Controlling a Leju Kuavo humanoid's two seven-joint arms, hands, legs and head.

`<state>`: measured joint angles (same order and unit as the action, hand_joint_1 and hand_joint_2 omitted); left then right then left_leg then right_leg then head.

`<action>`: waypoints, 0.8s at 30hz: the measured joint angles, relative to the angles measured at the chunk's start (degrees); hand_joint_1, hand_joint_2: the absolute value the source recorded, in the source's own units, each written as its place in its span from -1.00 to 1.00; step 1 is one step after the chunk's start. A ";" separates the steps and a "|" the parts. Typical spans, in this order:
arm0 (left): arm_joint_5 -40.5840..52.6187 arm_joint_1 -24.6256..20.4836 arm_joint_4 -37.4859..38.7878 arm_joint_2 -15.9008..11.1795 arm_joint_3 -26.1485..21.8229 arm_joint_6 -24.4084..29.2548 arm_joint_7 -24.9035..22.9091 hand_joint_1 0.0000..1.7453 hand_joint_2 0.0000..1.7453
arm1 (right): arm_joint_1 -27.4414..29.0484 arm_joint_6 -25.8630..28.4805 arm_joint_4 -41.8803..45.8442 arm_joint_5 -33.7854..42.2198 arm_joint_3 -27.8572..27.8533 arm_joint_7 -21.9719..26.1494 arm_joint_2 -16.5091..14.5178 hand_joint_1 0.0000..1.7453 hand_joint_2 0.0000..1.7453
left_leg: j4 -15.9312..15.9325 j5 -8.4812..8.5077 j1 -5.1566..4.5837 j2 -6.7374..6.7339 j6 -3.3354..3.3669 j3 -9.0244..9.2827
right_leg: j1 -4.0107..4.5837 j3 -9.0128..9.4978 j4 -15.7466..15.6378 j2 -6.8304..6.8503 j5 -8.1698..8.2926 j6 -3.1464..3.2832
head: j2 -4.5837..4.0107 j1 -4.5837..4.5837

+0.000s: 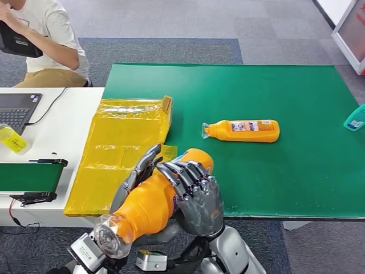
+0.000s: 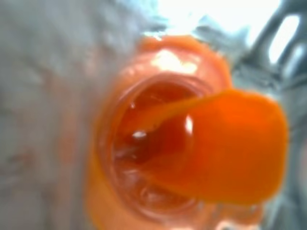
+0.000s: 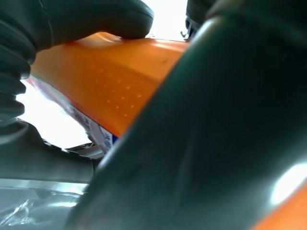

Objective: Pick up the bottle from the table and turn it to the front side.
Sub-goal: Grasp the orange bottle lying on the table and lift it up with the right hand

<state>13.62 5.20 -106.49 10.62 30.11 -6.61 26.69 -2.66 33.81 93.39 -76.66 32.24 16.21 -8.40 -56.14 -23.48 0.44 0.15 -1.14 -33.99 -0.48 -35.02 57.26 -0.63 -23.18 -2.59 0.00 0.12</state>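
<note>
The right robot hand, with the left robot hand (image 1: 140, 171) open alongside, is wrapping fingers around the orange bottle (image 1: 150, 208), holding it lifted off the worktop's (image 1: 301, 171) near edge, probably for turning.

A green tabletop (image 1: 301, 182) spans the middle of the head view, with grey floor (image 1: 172, 23) beyond it. An orange bottle (image 1: 243, 131) lies on its side on the green surface, well toward the far half, clear cap pointing left and label facing up. At the left end a crumpled yellow bag (image 1: 118, 148) lies flat, spreading over the green edge onto the adjoining white tabletop (image 1: 64, 131). A teal object (image 1: 355, 119) rests at the right edge, partly cut off. On the white tabletop sit a laptop (image 1: 17, 108) with a black cable, a small yellow packet (image 1: 12, 138) just in front of it, and a green-topped belt unit (image 1: 30, 177) near the front edge.
</note>
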 joint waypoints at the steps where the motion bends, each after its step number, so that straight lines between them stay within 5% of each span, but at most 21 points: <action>1: 0.26 0.00 0.07 -0.15 0.08 0.25 -0.02 0.96 1.00 | -0.20 0.31 -0.56 -1.12 0.05 -1.01 -0.02 1.00 1.00 | 0.00 0.00 0.00 0.00 0.00 0.00 | 0.00 0.00 0.00 0.00 0.00 0.00 | 0.00 -0.01; 22: 1.38 0.12 1.25 -1.51 -0.69 1.92 -0.68 1.00 1.00 | -1.32 1.86 -6.53 -1.63 0.00 -3.07 -0.54 1.00 1.00 | 0.00 0.00 0.00 0.00 0.00 0.00 | 0.00 -0.02 0.00 0.00 0.00 0.00 | 0.00 -0.01; 23: 1.38 0.13 1.29 -1.51 -0.69 1.95 -0.68 1.00 1.00 | -1.31 1.85 -6.58 -1.53 -0.03 -3.07 -0.54 0.75 1.00 | 0.00 0.00 0.00 0.00 0.00 0.00 | 0.00 -0.02 0.00 0.00 0.00 0.00 | 0.00 -0.01; 24: 1.38 0.14 1.34 -1.51 -0.69 1.99 -0.68 1.00 1.00 | -1.31 1.83 -6.64 -1.35 -0.07 -3.07 -0.55 0.25 1.00 | 0.00 0.00 0.00 0.00 0.00 0.00 | 0.00 -0.02 0.00 0.00 0.00 0.00 | 0.00 -0.01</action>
<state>14.99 5.33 -105.15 9.11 29.42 -4.62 26.01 -3.97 35.64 86.75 -78.02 32.18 13.14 -8.95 -56.14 -23.48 0.44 0.15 -1.14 -34.00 -0.48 -35.05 57.26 -0.63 -23.18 -2.59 0.00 0.11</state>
